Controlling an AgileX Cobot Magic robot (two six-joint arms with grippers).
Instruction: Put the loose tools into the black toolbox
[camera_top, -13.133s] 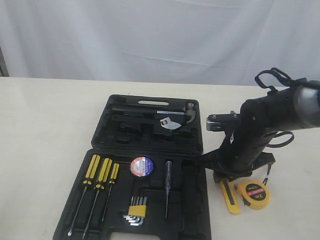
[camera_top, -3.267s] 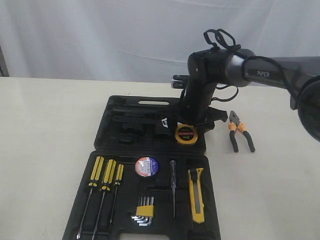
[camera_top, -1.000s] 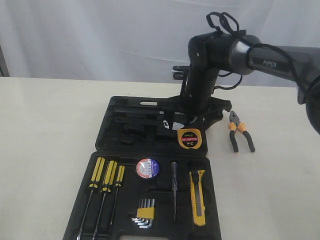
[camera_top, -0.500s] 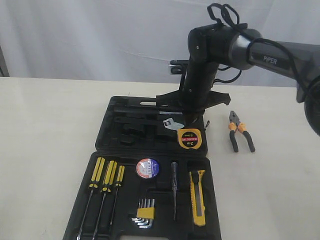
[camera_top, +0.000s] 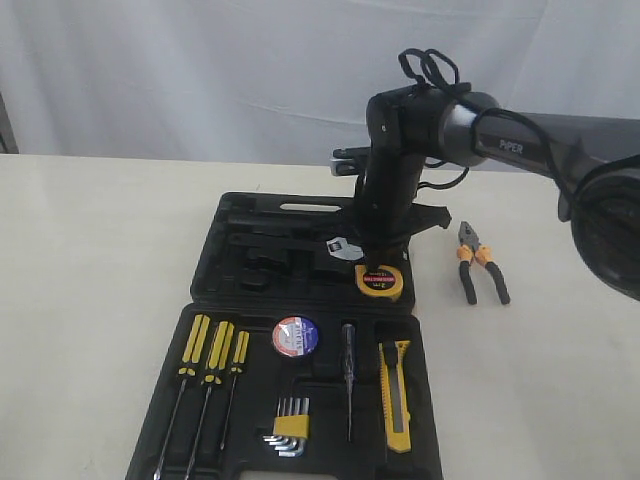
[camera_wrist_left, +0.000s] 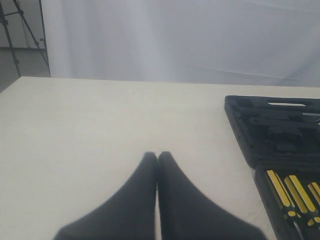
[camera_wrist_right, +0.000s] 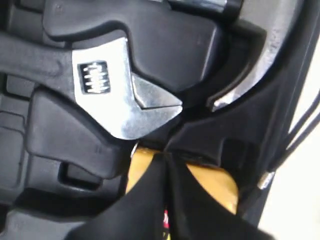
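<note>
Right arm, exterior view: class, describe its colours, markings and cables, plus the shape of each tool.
The right arm is black with a grey forearm section bearing white PIPER lettering; black cables loop above its wrist. The left tool and right tool are matte black, tapering to points.

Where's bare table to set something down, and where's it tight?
Widest: bare table left of the black toolbox. Also free: right of the utility knife, nearer the camera than the pliers. Tight: the toolbox's far right corner, where the right gripper sits over the tape measure, pliers just beside.
</note>
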